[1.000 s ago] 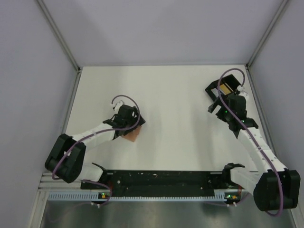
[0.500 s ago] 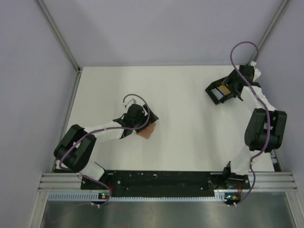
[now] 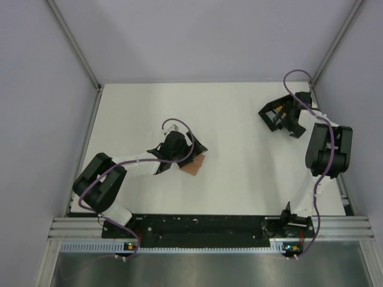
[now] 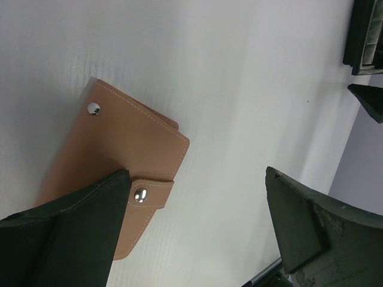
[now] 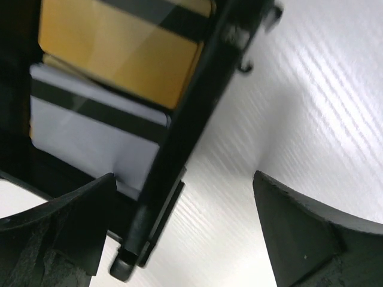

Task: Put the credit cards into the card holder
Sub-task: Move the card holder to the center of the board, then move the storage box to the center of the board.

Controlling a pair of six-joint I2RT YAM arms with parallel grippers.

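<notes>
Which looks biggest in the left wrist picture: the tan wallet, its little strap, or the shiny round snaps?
1. Tan leather card holder, biggest even though it is partly hidden.
2. Small tan strap tab.
3. Round silver snap on the strap and round silver snap near the corner: they look alike, so it's a tie.

1. High behind the arms (image 3: 134, 162), we look down on the whole table (image 3: 239, 179) from far off; holder (image 3: 192, 165) and tray (image 3: 266, 112) appear as small patches.
2. On the left wrist, we face down onto the table from close range; the holder fills the lower left, shared with the overhead view.
3. On the right wrist, we sit closest of all, against the tray wall, cards (image 5: 119, 54) at upper left; the overhead view shares the tray.
</notes>
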